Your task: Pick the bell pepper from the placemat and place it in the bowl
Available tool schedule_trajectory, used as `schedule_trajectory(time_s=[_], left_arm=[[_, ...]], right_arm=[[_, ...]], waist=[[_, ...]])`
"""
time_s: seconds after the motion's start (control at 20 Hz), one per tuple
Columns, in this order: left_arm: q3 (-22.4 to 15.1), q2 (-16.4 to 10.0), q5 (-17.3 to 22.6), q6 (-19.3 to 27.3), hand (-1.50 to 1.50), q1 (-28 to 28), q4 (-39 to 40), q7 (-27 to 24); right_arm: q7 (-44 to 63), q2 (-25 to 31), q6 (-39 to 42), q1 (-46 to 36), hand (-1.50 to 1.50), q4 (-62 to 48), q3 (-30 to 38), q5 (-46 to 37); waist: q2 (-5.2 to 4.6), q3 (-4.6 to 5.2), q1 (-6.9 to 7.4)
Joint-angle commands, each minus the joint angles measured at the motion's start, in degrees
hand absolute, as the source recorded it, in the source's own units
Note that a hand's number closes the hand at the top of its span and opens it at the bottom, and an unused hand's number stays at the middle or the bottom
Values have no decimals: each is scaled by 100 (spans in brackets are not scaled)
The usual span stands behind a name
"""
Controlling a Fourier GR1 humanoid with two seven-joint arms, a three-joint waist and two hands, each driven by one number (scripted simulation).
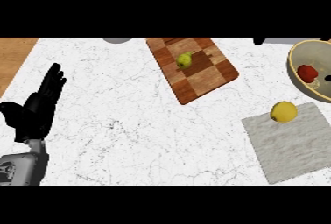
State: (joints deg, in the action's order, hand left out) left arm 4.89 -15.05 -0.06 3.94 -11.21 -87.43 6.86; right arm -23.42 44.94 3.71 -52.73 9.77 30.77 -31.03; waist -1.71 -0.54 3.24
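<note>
The red bell pepper (307,72) lies inside the cream bowl (294,65) at the right edge of the counter. The grey placemat (294,146) lies at the lower right, below the bowl. On its upper left part sits a yellow fruit (283,111). A small black tip (328,78) shows at the right edge just beside the pepper. It looks like part of my right hand, and the rest of that hand is out of view. My left hand (35,109) rests open at the far left, fingers up, away from all of these.
A checkered wooden cutting board (203,74) lies at the top centre with a small green fruit (185,60) on it. A pale round object (117,40) peeks in at the top edge. The wooden floor (13,57) borders the counter's left edge.
</note>
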Motion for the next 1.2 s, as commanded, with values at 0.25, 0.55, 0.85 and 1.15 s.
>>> schedule_trajectory(time_s=[0.25, 0.55, 0.85, 1.15], left_arm=[[164, -175, 176, -168, 0, -96, -104, 146], [48, -8, -5, -6, 0, 103, -89, -11], [214, -119, 109, -38, 0, 51, -163, 114], [117, -15, 10, 33, 0, 204, -245, 28]], right_arm=[[-292, 752, 1170, 405, -150, -361, 1334, 1330], [-296, 1458, 2273, 947, -150, -427, 1530, 1542], [-573, 1691, 3348, 1589, -150, -582, 1786, 1819], [-829, 1691, 3708, 1860, -150, -375, 1991, 2059]], waist=[[-5, -4, -27], [0, -7, -114], [22, -27, -186], [35, -28, -129]])
